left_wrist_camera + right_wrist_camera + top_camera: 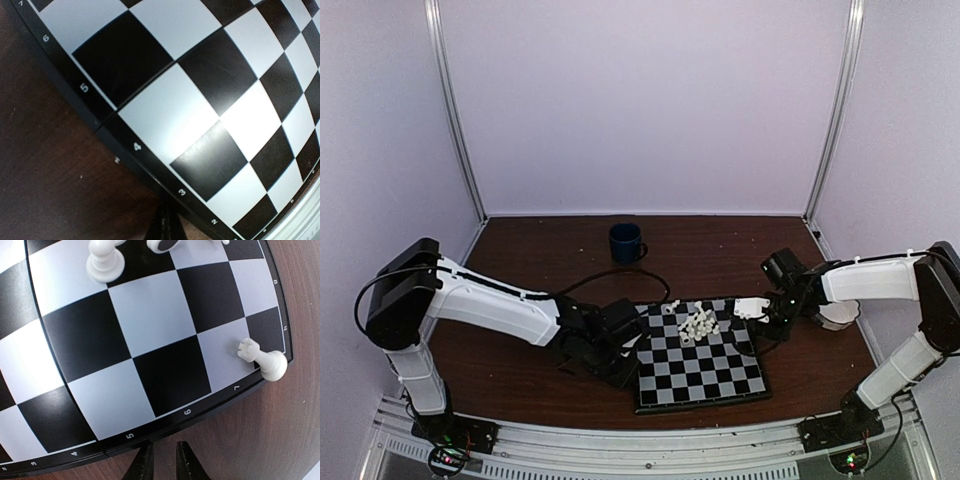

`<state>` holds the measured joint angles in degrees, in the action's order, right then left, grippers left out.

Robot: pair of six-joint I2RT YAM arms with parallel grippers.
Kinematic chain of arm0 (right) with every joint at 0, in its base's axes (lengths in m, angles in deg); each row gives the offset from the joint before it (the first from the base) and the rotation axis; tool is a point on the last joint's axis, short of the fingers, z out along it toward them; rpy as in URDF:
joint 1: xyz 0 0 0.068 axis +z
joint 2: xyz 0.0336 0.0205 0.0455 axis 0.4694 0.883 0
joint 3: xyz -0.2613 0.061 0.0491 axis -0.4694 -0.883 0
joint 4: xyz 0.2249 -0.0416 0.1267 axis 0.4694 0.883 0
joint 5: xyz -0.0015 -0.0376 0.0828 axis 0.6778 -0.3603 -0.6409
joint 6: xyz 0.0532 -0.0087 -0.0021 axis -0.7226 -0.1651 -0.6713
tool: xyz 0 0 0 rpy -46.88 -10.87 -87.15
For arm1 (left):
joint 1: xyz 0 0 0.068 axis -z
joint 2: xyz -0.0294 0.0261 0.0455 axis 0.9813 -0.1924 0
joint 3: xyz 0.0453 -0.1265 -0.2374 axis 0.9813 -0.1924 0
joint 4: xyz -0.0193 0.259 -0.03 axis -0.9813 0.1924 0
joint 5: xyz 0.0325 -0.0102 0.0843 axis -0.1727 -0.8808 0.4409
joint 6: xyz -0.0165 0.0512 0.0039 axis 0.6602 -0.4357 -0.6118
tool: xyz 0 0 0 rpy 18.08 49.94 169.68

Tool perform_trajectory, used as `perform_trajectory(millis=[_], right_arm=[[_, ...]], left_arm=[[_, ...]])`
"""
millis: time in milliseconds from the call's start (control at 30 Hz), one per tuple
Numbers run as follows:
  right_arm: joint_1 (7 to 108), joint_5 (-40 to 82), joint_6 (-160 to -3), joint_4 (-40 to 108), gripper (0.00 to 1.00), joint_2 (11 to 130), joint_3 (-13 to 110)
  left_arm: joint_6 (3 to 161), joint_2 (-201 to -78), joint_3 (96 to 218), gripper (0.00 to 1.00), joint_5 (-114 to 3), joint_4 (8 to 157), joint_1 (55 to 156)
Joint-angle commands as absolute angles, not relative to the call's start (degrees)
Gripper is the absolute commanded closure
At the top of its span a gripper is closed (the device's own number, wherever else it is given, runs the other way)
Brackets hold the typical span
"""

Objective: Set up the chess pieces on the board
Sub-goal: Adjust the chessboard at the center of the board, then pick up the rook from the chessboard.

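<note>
I see the flat, glossy checked board (705,365) on the dark wood-grain table (520,370). The cream plastic chess pieces (699,323) cluster on its far half. The left gripper (167,225) is closed and empty at the board's numbered left border. The right gripper (164,465) is narrowly parted and empty, just outside the right border. One toppled piece (262,357) lies across the corner edge.

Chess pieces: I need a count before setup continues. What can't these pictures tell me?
- Top view: clustered chess pieces are too small and overlapped to count.
- Right wrist view: topmost pieces are cut off by the upper edge.
- Left wrist view: shows only the board, no pieces in frame.
</note>
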<state>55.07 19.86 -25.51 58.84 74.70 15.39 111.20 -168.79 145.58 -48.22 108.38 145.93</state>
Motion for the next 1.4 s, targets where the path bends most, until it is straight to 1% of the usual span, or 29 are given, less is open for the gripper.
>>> perform_trajectory(millis=[0,133,200,233,267,333,367,433,467,500,533,600,633,700,900,967,1200,1367], right_arm=[[53.1,17.9,-27.1,60.8,0.82,73.5,17.5],[45.8,7.2,-25.5,71.0,0.75,67.2,23.3],[44.2,5.4,-21.8,74.7,0.68,64.9,26.4],[43.8,5.4,-19.8,75.5,0.64,64.4,27.7],[43.7,4.9,-17.7,76.1,0.6,64.2,29.1],[43.6,2.9,-13.1,77.4,0.47,65.2,31.7],[43.6,1.6,-11.5,77.5,0.43,66.4,33.0],[43.6,0.1,-7.9,78.6,0.39,70.9,36.5],[43.7,-0.5,-6.0,80.2,0.38,72.4,38.8],[43.8,-0.9,-3.8,82.3,0.38,75.2,41.5],[43.9,-1.1,-1.9,84.6,0.36,77.9,44.1],[44.2,-1.2,1.2,88.6,0.28,83.8,49.2],[44.3,-0.9,2.5,90.2,0.26,85.8,51.3],[44.9,0.4,4.6,91.8,0.26,89.4,54.3],[48.0,7.6,10.0,91.0,0.33,94.6,55.8],[48.7,9.3,10.4,89.9,0.36,95.8,55.8],[51.3,13.9,12.1,87.4,0.41,99.3,55.9],[52.6,16.9,12.7,84.8,0.46,101.2,55.3]], left_arm=[[111.8,-170.7,144.6,1.0,-48.6,113.5,147.0],[109.9,-165.0,144.9,1.0,-44.1,118.4,147.0],[108.7,-161.8,145.0,1.0,-43.7,119.6,147.0],[107.8,-160.3,145.0,0.98,-43.5,119.6,147.0],[106.9,-158.7,144.8,0.92,-42.8,118.9,147.1],[104.1,-153.9,141.9,0.68,-41.6,113.5,148.5],[103.0,-151.4,139.6,0.56,-41.5,109.4,149.0],[102.8,-147.6,135.6,0.34,-42.6,101.1,149.3],[103.0,-146.3,134.6,0.26,-43.0,98.0,149.3],[103.3,-145.4,134.2,0.23,-43.2,96.3,149.3],[103.5,-145.0,134.1,0.22,-43.3,95.6,149.4],[103.7,-144.8,134.6,0.2,-43.4,95.3,149.6],[103.8,-144.8,134.9,0.2,-43.4,95.3,149.7],[104.3,-144.7,135.0,0.22,-43.1,95.1,150.1],[105.1,-144.5,134.9,0.27,-42.7,95.5,150.5],[105.3,-144.4,134.9,0.28,-42.6,95.8,150.5],[106.4,-144.1,134.5,0.29,-42.0,96.0,150.5],[107.3,-144.0,133.9,0.3,-41.8,96.1,150.5]])
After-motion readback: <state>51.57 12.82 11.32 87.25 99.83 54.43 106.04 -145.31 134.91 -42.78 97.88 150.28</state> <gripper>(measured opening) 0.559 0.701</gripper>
